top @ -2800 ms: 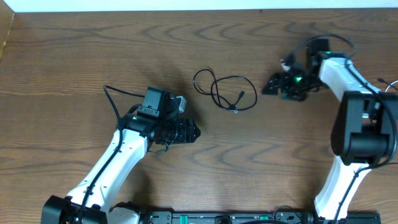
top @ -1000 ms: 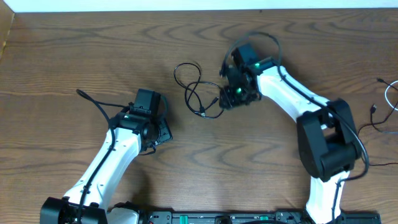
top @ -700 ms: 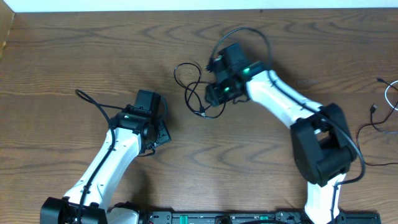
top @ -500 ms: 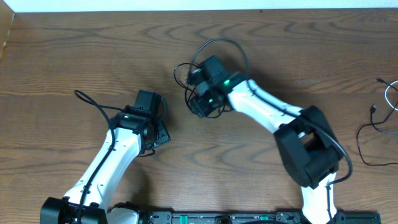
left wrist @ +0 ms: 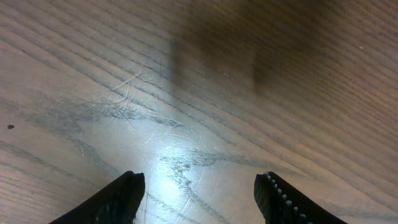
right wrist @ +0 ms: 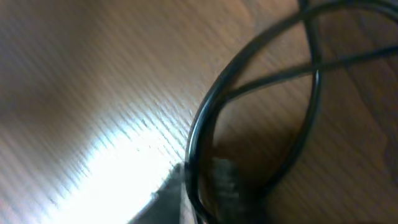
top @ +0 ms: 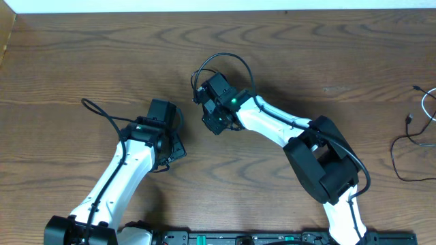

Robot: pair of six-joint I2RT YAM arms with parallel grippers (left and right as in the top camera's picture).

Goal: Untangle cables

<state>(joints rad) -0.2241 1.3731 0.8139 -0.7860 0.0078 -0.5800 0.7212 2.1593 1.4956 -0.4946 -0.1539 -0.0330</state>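
Note:
A thin black cable [right wrist: 261, 81] lies in crossing loops on the wooden table, filling the blurred right wrist view. My right gripper [right wrist: 196, 198] sits low on it, its fingers drawn together with a strand running between them. From overhead the right gripper [top: 211, 117] is at the table's middle and covers nearly all of that cable. The left gripper [top: 175, 148] hovers to the lower left of it. In the left wrist view the left gripper [left wrist: 200, 186] stands open over bare wood.
Near the right table edge lie a thin white cable [top: 428, 101] and another thin black cable [top: 400, 151] with a small plug. The right arm's own thick cable [top: 225, 56] arches above its wrist. A pale wall runs along the far edge.
The right arm swept left across the table onto the black cable, which shifted left with it, and its jaws closed. The left arm drew back to the lower left, then stayed still.

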